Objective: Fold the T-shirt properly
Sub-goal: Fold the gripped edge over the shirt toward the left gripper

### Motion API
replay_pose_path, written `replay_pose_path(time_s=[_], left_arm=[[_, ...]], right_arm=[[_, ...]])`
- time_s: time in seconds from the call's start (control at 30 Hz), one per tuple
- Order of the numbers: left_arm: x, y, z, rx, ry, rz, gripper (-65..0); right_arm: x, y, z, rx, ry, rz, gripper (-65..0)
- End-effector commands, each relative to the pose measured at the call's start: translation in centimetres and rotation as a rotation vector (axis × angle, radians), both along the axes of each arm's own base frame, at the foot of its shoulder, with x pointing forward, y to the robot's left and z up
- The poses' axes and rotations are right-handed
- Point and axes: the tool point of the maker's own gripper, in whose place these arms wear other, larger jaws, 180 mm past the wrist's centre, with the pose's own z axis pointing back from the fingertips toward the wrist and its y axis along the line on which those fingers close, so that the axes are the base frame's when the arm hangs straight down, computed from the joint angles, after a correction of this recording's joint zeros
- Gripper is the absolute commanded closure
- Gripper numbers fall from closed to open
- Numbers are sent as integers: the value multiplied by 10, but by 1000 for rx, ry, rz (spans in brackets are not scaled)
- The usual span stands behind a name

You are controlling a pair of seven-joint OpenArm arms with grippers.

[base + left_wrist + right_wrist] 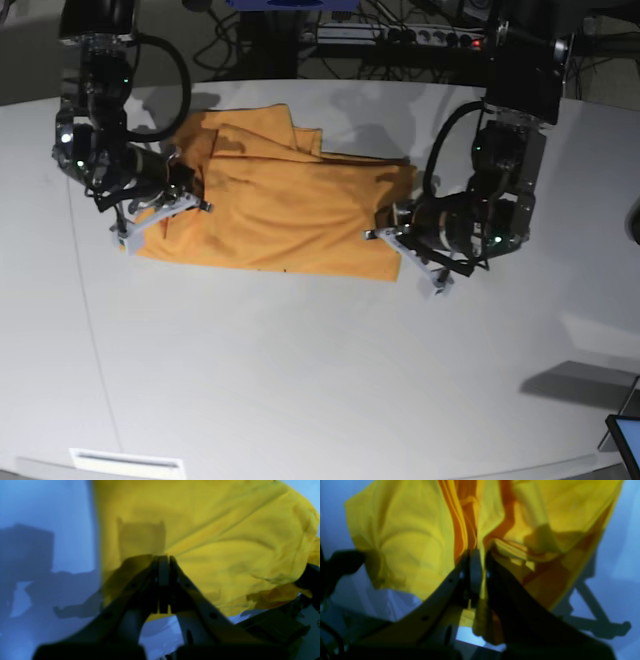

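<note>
With only the right pinching the T-shirt (270, 215), both claws (left (405, 240), right (160, 200)) hover over a pale grey table (300, 380).

A pale grey table (300, 380) — on it lies the rumpled orange-yellow T-shirt (275, 210).

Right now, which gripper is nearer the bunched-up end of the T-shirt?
Right. The right gripper is shut on the T-shirt at its bunched, layered end; the left gripper is shut above the flatter opposite edge, far from that bunch.
</note>
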Motion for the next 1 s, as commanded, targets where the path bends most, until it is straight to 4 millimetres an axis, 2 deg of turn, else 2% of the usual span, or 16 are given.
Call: replay_pose_path(time_s=[0.0, 0.1, 0.27, 0.33, 0.53, 0.77, 0.97], left_arm=[[12, 7, 14, 10, -52, 2, 0], [13, 13, 21, -2, -59, 7, 0], [8, 17, 29, -73, -32, 6, 0], [12, 23, 33, -72, -42, 23, 0], [15, 38, 38, -66, -56, 60, 0], [15, 45, 38, -48, -55, 62, 0], [15, 52, 38, -27, -57, 65, 0]], right_arm=[[6, -1, 8, -2, -26, -15, -3], [7, -5, 8, -6, -12, -48, -3], [12, -6, 22, -8, -43, -90, -3], [11, -6, 21, 3, -18, -134, -3], [9, 15, 19, 29, 43, -176, -3], [14, 38, 25, -86, -18, -59, -3], [10, 47, 22, -123, -24, -15, -3]])
